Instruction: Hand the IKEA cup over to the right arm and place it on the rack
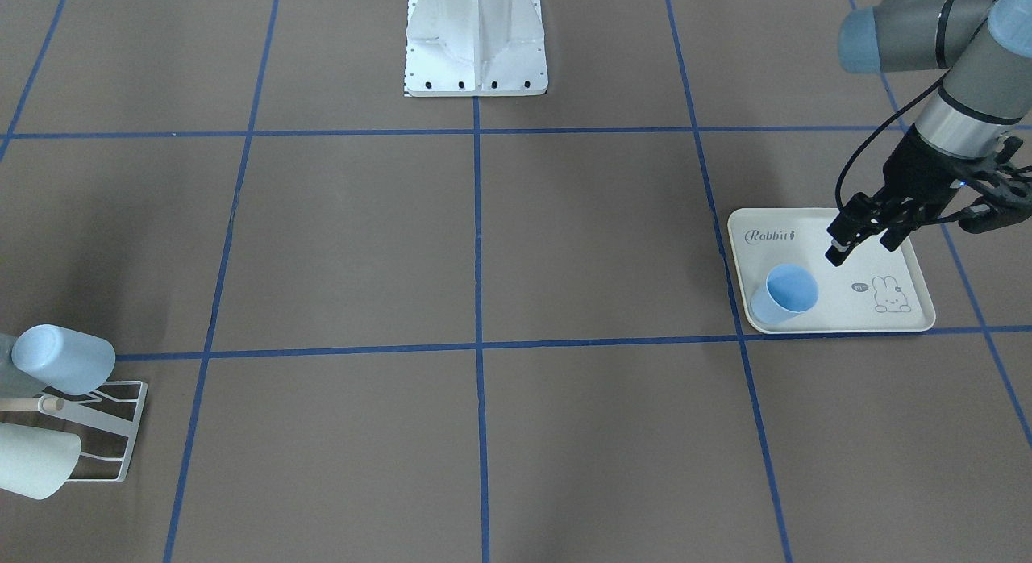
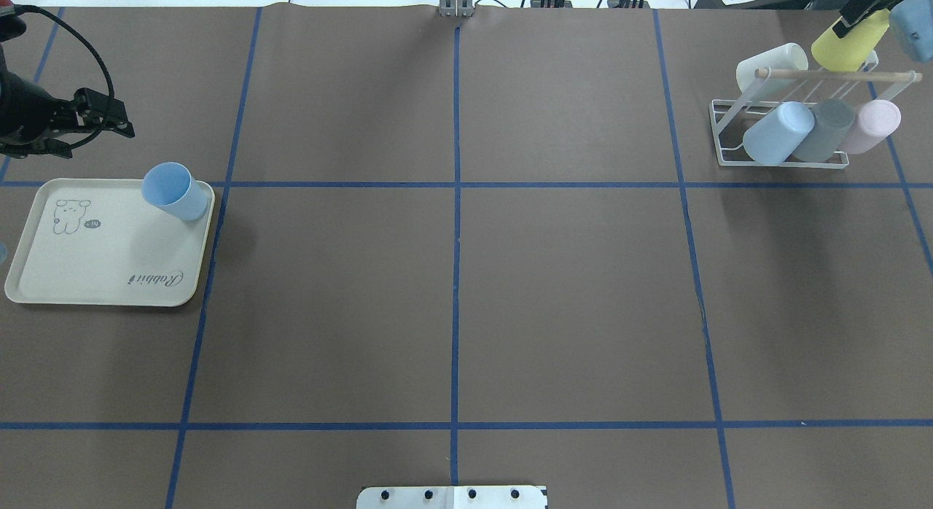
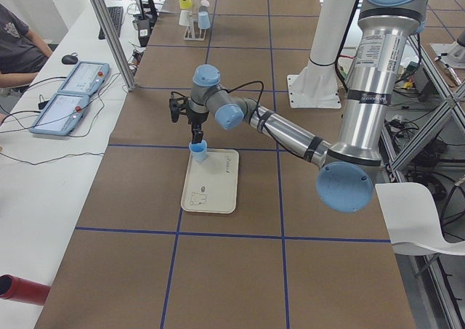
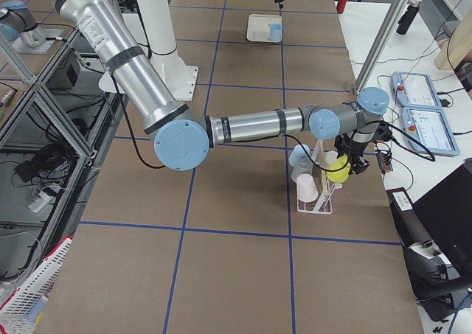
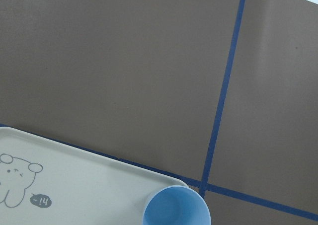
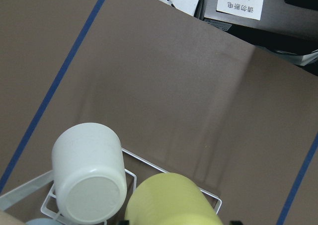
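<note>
Partway: gripping yellow cup [image 2: 849,46] in closed right gripper [image 2: 856,17] at rack [image 2: 718,141], not yet hung; hovering left gripper [image 1: 864,242] spread, empty, over blue cup [image 1: 786,295] waiting on tray [image 1: 911,309].

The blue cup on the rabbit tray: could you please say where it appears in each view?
Front-facing: blue cup right side, tray's near left corner.
Overhead: blue cup upper left, tray's far right corner.
Exterior left: blue cup left of centre, tray's far end.
Exterior right: blue cup top centre.
Left wrist: blue cup bottom edge, right of centre.
Right wrist: not in it.
Shared landmark: the rabbit tray beneath it.
</note>
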Tool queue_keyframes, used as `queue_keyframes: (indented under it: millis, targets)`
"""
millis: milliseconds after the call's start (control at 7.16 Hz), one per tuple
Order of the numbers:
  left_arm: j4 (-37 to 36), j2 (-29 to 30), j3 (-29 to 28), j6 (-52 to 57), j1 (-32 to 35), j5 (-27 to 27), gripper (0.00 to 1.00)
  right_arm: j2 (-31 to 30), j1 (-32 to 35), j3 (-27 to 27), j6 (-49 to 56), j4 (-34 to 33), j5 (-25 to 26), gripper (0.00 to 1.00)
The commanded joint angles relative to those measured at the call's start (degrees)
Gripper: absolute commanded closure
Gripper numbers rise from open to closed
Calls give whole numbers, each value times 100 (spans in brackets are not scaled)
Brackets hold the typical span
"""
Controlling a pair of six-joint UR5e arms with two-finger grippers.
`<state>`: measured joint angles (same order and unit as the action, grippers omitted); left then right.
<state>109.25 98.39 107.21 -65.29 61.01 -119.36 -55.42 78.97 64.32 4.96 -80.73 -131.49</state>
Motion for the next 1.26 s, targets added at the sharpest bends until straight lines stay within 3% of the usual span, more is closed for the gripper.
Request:
queue_keyframes:
  millis: [0, 559, 698, 1117]
  targets:
    - [8, -22, 28, -18, -1, 0, 0, -4, -75, -33, -4, 22, 0, 92]
    - [8, -31, 28, -45, -27, 0, 0, -31, -224, -104, -4, 31, 9, 90]
    - [8, -31, 28, -36, -27, 0, 0, -22, -250, -104, -21, 31, 9, 85]
    - [26, -363, -24, 69, -158, 113, 0, -4, -443, -113, -144, 110, 18, 22]
